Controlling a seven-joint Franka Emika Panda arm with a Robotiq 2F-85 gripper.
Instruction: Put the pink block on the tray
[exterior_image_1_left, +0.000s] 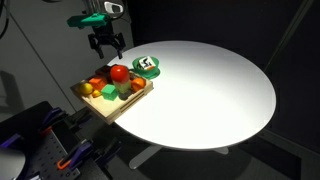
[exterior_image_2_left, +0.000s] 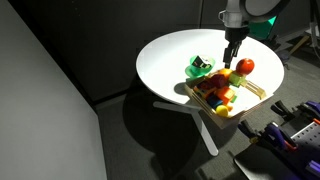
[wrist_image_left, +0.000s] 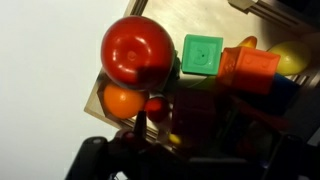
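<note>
A wooden tray (exterior_image_1_left: 118, 108) at the edge of the round white table holds several toys, and it also shows in an exterior view (exterior_image_2_left: 256, 94). My gripper (exterior_image_1_left: 106, 44) hangs just above the tray with its fingers spread, and it is also seen from the other side (exterior_image_2_left: 232, 56). In the wrist view the gripper (wrist_image_left: 190, 125) is over a dark, shadowed block shape in the tray. I cannot tell its colour. No clearly pink block shows in any view.
In the tray lie a red ball (wrist_image_left: 135, 50), a green block (wrist_image_left: 202, 54), an orange piece (wrist_image_left: 255, 68) and an orange ball (wrist_image_left: 122, 100). A green and white object (exterior_image_1_left: 147, 66) sits on the round white table (exterior_image_1_left: 220, 90) beside the tray.
</note>
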